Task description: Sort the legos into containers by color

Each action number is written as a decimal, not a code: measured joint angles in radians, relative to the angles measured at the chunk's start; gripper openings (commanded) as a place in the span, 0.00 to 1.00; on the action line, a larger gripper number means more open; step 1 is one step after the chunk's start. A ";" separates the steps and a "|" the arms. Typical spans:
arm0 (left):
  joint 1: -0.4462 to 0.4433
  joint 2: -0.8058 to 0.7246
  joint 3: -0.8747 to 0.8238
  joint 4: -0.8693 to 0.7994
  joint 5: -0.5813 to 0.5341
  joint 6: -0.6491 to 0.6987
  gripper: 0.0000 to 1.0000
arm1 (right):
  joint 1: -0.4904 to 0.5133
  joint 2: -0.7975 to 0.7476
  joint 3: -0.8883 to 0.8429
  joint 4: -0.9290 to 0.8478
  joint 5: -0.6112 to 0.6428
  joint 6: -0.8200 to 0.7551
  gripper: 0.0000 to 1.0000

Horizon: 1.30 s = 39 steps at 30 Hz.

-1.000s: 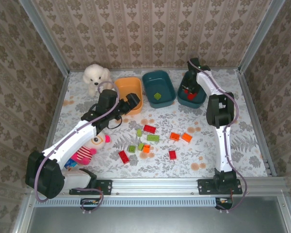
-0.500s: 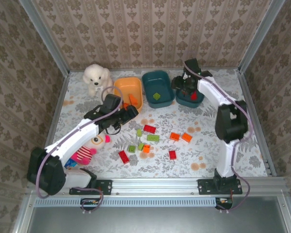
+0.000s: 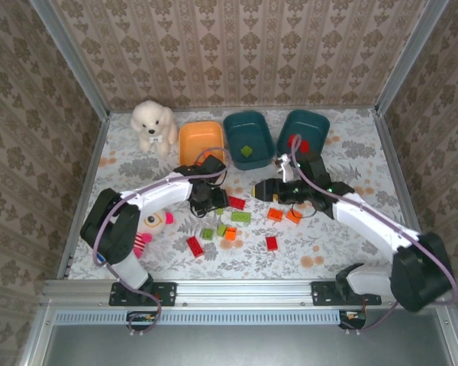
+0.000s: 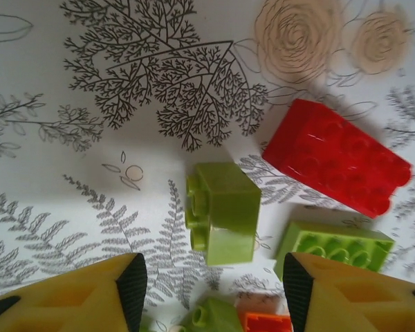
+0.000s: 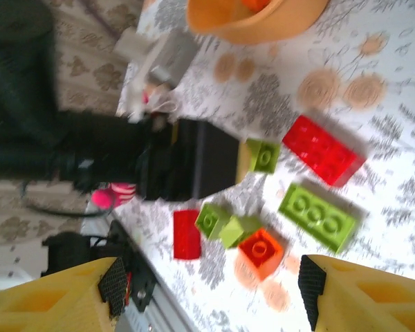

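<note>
the sorting is barely begun, by my judgement: the middle dark teal plastic tub holds one light green brick, the right dark teal plastic tub holds two red bricks, and the shallow orange plastic tub at the left of the row has what looks like a small orange piece in it. about ten loose plastic bricks lie scattered on the flower-printed table cover nearer the arms, red, orange and green mixed together, well apart from the tubs. the left gripper hangs low over that scatter with its jaws apart and nothing between them, and a small light green cube brick sits just ahead of the gap; that looks like the likely next pick. the right gripper is spread wide and empty too, above the middle of the scatter. the overhead view gives the whole row of tubs and what each holds, plus the white plush dog and the pink-and-yellow plush toy off to the left, but the fingers are too small there to read. the left wrist view shows the green cube near a long red brick and a flat green brick, touching neither. the right wrist view adds the orange piece inside the orange tub.
</note>
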 measured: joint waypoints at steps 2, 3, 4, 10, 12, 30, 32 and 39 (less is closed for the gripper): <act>-0.011 0.035 0.011 -0.001 -0.006 0.003 0.54 | 0.000 -0.076 -0.031 -0.008 -0.020 0.000 0.72; -0.016 0.046 0.012 0.000 -0.010 0.003 0.52 | 0.000 -0.111 -0.041 -0.009 -0.032 -0.001 0.72; -0.021 0.056 0.012 -0.001 -0.013 0.006 0.51 | 0.000 -0.132 -0.047 -0.008 -0.040 -0.001 0.71; -0.026 0.107 0.043 -0.014 -0.039 0.025 0.39 | 0.000 -0.161 -0.075 -0.034 -0.063 0.000 0.71; -0.026 0.122 0.059 -0.014 -0.046 0.034 0.36 | 0.000 -0.161 -0.079 -0.047 -0.063 0.000 0.71; -0.032 0.143 0.280 -0.126 -0.127 0.156 0.19 | 0.000 -0.164 -0.063 -0.056 0.033 0.002 0.74; -0.027 0.156 0.388 -0.146 -0.124 0.210 0.18 | 0.000 -0.180 -0.057 -0.032 0.103 0.008 0.79; 0.019 0.353 0.796 -0.135 -0.052 0.398 0.16 | -0.016 -0.184 -0.003 0.055 0.365 0.014 0.85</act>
